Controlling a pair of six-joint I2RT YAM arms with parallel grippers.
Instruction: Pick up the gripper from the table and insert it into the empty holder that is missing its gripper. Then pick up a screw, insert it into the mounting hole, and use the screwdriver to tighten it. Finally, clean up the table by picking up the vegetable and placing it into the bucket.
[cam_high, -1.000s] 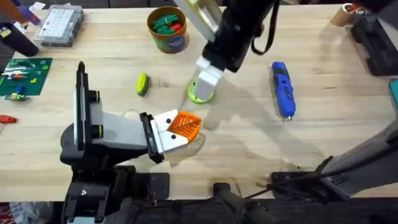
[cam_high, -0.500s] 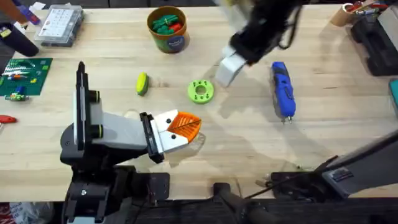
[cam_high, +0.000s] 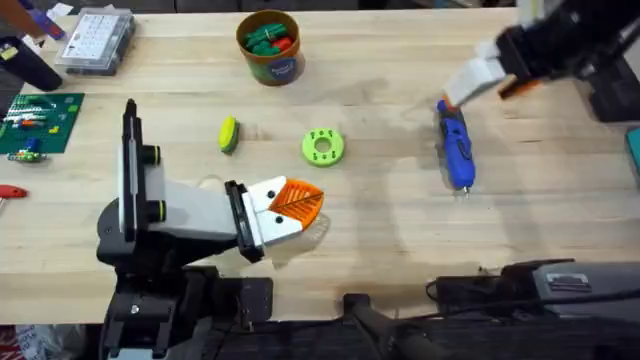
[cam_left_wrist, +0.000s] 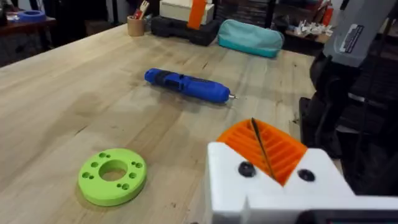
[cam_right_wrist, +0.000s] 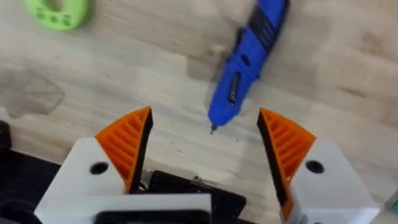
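Note:
The pale grey holder (cam_high: 185, 212) stands at the lower left. Its end carries the gripper (cam_high: 298, 200), orange ribbed fins on white blocks. This is my left gripper (cam_left_wrist: 261, 146), shut with nothing between its fins. The blue screwdriver (cam_high: 455, 143) (cam_left_wrist: 186, 85) lies at the right, tip toward the near edge. Open and empty, my right gripper (cam_high: 478, 82) (cam_right_wrist: 205, 115) hovers above the screwdriver (cam_right_wrist: 245, 68), apart from it. The yellow-green vegetable (cam_high: 228, 134) lies left of centre. The brown-orange bucket (cam_high: 269, 45) stands at the back. The screw and mounting hole are hidden.
A lime-green ring disc (cam_high: 322, 147) (cam_left_wrist: 112, 175) lies mid-table. A clear compartment box (cam_high: 95, 40) and a green board (cam_high: 35, 122) sit at the left. A teal pouch (cam_left_wrist: 250, 37) and a black case (cam_high: 605, 75) lie at the far right.
My right arm has swung away from the green ring disc, rightward across the table, and now hangs over the screwdriver's far end. The disc, holder and vegetable have not moved.

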